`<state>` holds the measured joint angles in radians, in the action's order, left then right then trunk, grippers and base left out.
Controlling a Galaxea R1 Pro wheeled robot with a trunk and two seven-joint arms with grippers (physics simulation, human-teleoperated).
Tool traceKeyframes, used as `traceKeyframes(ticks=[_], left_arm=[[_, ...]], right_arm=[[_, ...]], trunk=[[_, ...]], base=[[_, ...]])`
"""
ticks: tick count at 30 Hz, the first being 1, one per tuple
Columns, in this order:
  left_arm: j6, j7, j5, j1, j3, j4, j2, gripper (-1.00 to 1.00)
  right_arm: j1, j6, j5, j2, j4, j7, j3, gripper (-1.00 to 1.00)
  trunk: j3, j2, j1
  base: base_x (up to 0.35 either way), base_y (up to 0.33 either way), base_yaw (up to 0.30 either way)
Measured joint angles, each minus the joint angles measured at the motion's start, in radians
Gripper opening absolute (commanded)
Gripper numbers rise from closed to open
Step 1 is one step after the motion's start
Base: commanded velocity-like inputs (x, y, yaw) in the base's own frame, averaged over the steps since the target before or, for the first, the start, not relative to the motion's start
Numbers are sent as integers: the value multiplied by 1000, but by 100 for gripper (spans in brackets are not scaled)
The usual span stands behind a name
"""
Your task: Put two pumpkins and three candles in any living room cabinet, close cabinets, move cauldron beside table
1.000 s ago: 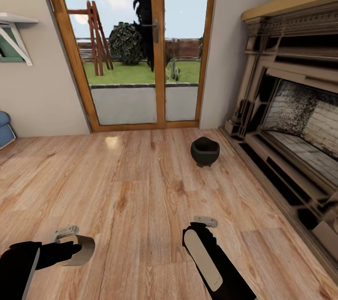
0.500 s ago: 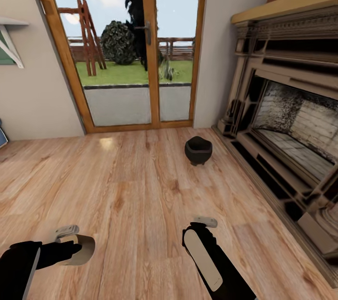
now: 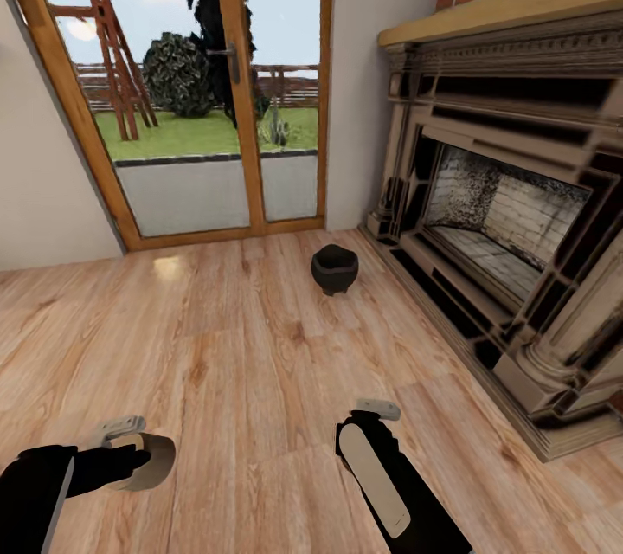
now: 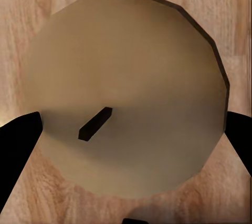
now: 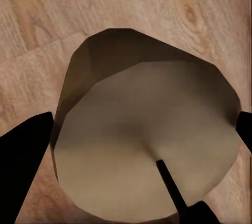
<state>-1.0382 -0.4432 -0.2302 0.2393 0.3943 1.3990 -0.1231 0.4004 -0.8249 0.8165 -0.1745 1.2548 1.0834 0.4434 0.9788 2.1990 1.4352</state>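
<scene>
Left gripper (image 4: 126, 129) clamped on a beige candle (image 4: 126, 92); right gripper (image 5: 131, 161) clamped on another candle (image 5: 147, 145). Cauldron (image 3: 334, 268) on wooden floor (image 3: 242, 346) near fireplace (image 3: 502, 216).

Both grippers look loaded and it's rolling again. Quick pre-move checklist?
1. Left gripper shut on a candle: ok, fingers flank it.
2. Right gripper shut on a second candle: ok.
3. Cauldron upright on the floor ahead: ok.
4. Cauldron next to a table: not ok, it stands by the fireplace.
5. Cabinet to aim for: cannot tell.
</scene>
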Motion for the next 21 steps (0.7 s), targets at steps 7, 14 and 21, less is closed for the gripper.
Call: traceKeyframes(ticks=[7,14,21], left_arm=[[1,0,0,0,0,0,-2,-100],[1,0,0,0,0,0,-3,-100],[1,0,0,0,0,0,-3,-100]], right_arm=[[0,0,0,0,0,0,-1,-100],[0,1,0,0,0,0,-1,-100],[0,2,0,0,0,0,-2,-100]], trunk=[[-21,-49,-27],[-43,-98,-54],[-65,-147,-80]], base=[[-3,0,-277],[0,0,-281],[0,0,-281]])
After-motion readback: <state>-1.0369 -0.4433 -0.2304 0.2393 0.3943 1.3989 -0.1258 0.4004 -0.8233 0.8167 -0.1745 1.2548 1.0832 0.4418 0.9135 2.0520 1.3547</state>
